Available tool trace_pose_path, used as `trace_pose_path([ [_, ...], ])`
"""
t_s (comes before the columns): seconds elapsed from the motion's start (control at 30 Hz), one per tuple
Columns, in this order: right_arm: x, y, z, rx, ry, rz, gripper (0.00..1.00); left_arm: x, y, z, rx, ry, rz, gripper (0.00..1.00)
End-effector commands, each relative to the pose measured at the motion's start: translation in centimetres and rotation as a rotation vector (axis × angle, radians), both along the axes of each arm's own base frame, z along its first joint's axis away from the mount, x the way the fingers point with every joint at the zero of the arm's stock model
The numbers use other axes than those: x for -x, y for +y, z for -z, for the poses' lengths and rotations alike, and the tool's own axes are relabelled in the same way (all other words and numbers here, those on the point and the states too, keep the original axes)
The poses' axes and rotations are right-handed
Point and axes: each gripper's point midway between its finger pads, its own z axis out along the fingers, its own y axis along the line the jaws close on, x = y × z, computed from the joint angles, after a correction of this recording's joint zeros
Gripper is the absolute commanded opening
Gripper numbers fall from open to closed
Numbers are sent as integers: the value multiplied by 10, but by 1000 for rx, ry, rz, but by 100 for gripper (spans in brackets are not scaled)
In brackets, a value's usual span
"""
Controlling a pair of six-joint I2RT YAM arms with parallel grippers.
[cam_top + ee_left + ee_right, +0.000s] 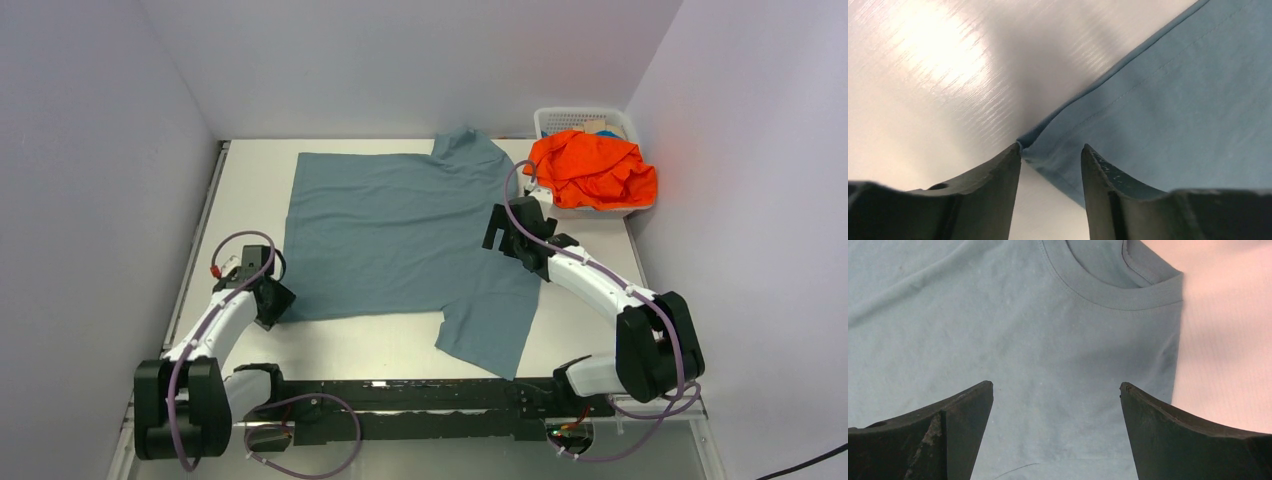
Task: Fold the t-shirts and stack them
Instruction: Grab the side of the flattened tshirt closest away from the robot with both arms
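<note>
The slate blue-grey cotton t-shirt (400, 240) lay flat mid-table. The left gripper (1051, 147) straddled its 8 o'clock hem corner (1034, 146), jaws apart; the right gripper (1056, 385) gaped near the collar (1108, 295). A shallow bite might drop the hem.

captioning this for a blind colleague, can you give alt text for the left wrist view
The hemmed corner of a slate blue-grey cotton t-shirt lies on a pale glossy table, reaching into the gap between the two dark, parted fingers of the left gripper.
</note>
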Motion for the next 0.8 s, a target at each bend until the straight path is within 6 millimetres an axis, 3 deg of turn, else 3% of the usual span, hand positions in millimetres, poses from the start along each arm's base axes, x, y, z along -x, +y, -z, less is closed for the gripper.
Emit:
trace_pose_path([
  [0.0,-7,-9,-7,20,-40,56,100,-12,-3,6,32,1,-27,49],
  [0.07,-7,-13,-5,40,-25,79,100,-13,-5,10,38,4,-26,45],
  [0.2,-7,-16,-1,63,5,92,100,-14,-7,12,49,12,-19,1],
  [0.4,9,-8,-4,70,61,33,99,-13,-3,6,25,-25,-6,0],
  [0.5,44,8,6,73,156,-51,97,-13,-6,2,33,-52,11,0],
  [0.67,125,43,26,83,321,-245,96,-7,-2,-3,14,-42,8,0],
  [0.77,171,52,28,109,426,-317,95,-10,-3,-7,12,-57,20,0],
])
